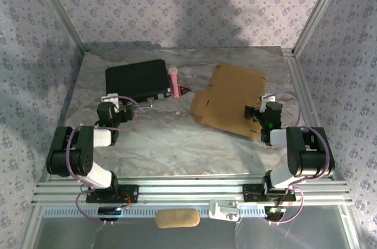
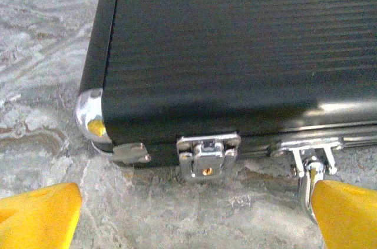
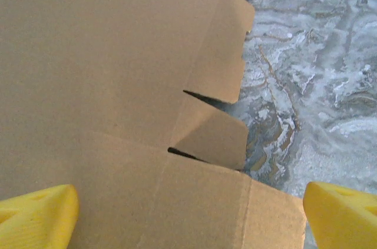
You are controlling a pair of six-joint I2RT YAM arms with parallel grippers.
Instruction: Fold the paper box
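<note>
- Paper box: lies flat and unfolded on the right far part of the worktop, skewed to its edges. No panel is raised yet, so I judge the folding not begun.
- Right fingers: spread wide, holding nothing. They hang just over the box's near right edge; one finger is above cardboard, the other above bare worktop.
- Likely reason for that pose: it straddles the edge, so a side panel could be caught from beneath and lifted along its crease.
- Side flaps: cut free by slits. One throws a shadow and seems to sit slightly off the surface, making it the easiest place to get under.
- Left fingers: also wide apart and empty. They face the front wall of the black case, close to its latch, and are well apart from the box.
- Judgement: the left arm is parked and must travel right before it can help pin the sheet down.
- Surroundings: a pink microphone lies against the case's right side. A small red item, too small to identify, sits between the microphone and the box.
- Obstructions: nothing rests on the cardboard. The microphone and red item lie on the left arm's way across; the thin sheet may slide on the smooth worktop when pushed.
</note>
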